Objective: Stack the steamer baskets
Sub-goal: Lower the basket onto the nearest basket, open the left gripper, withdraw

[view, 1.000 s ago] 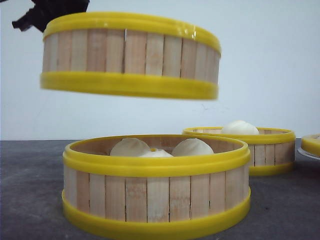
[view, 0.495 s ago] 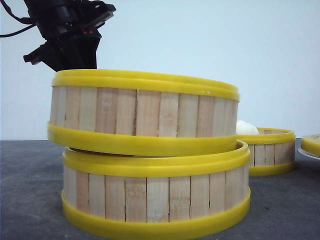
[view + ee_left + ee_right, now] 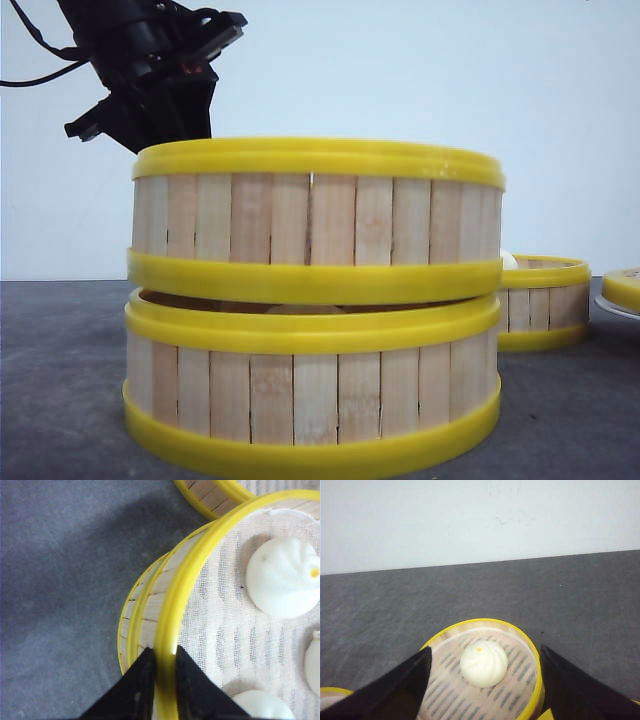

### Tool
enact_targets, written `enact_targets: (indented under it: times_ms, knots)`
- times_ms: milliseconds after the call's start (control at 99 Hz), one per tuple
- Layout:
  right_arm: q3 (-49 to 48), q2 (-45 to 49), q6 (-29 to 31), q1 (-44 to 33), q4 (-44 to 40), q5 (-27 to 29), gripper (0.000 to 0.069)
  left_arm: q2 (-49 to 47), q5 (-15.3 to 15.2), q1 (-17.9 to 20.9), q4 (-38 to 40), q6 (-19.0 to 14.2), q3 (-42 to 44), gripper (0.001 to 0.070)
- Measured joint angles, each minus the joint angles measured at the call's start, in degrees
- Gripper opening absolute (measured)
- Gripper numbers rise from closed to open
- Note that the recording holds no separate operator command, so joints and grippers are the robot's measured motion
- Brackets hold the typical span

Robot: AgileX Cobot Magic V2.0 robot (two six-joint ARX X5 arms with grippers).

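My left gripper point(image 3: 165, 650) is shut on the yellow top rim of the upper steamer basket point(image 3: 316, 220), one finger inside the wall and one outside. That basket sits just over the lower steamer basket point(image 3: 310, 400), nearly in line with it, and a thin gap shows between their rims on the left. White buns point(image 3: 282, 577) lie on the cloth inside the upper basket. A third steamer basket point(image 3: 545, 300) stands behind on the right. My right gripper point(image 3: 485, 649) hangs open above it, and a single bun point(image 3: 484, 666) lies inside.
A flat yellow lid point(image 3: 622, 290) shows at the right edge of the front view. The left arm point(image 3: 150, 70) rises dark behind the stack at the upper left. The grey tabletop point(image 3: 60, 580) lies on the left of the stack, with a pale wall behind.
The upper basket has come down from well above the lower one to just over its rim, then slid a little to the right into line. The left arm came down with it.
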Motion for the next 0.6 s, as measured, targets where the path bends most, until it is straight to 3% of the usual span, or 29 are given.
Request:
enact_targets:
  times_ms: [596]
  knots:
    - [0.00,0.00,-0.07,0.00,-0.04,0.17,0.0425,1.49,-0.85,0.04,-1.38,0.07,-0.17,0.0027]
